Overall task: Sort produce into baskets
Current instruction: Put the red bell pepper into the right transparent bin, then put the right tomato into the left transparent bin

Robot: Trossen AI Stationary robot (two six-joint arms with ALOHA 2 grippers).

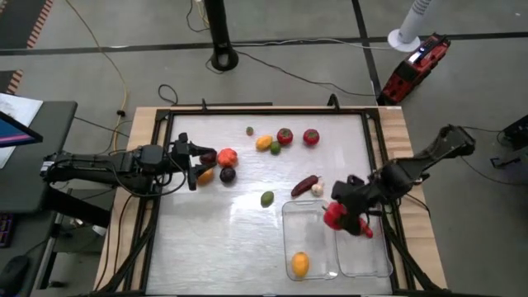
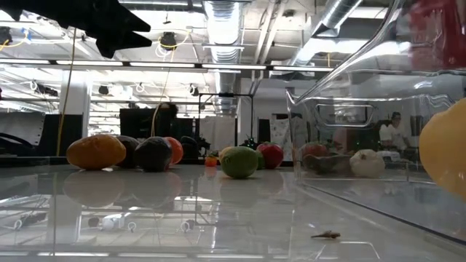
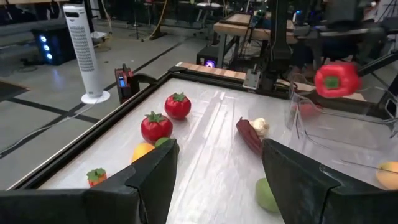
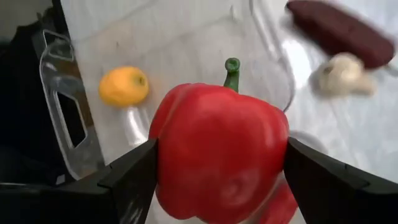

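The right claw (image 4: pixel 217 168) pinches a red bell pepper (image 4: pixel 221 149) by its flanks, above the two clear baskets (image 1: pixel 334 239) at the tabletop's (image 1: pixel 247 223) near right. One holds an orange fruit (image 1: pixel 300 264). The pepper's stem-to-base axis stands about upright — green stem (image 4: pixel 232 70) uppermost. The left claw (image 1: pixel 196 167) — fingers spread, holding nothing — sits at the left among loose produce (image 1: pixel 227 157).

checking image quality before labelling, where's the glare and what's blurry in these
High view: pale glare streaks across the table centre. Low view: ceiling lights mirror in the glossy tabletop; the yellow fruit and near clear bin are out of focus. Right wrist view: the red pepper in the right gripper is soft, the garlic behind blurred. Left wrist view: fairly sharp.
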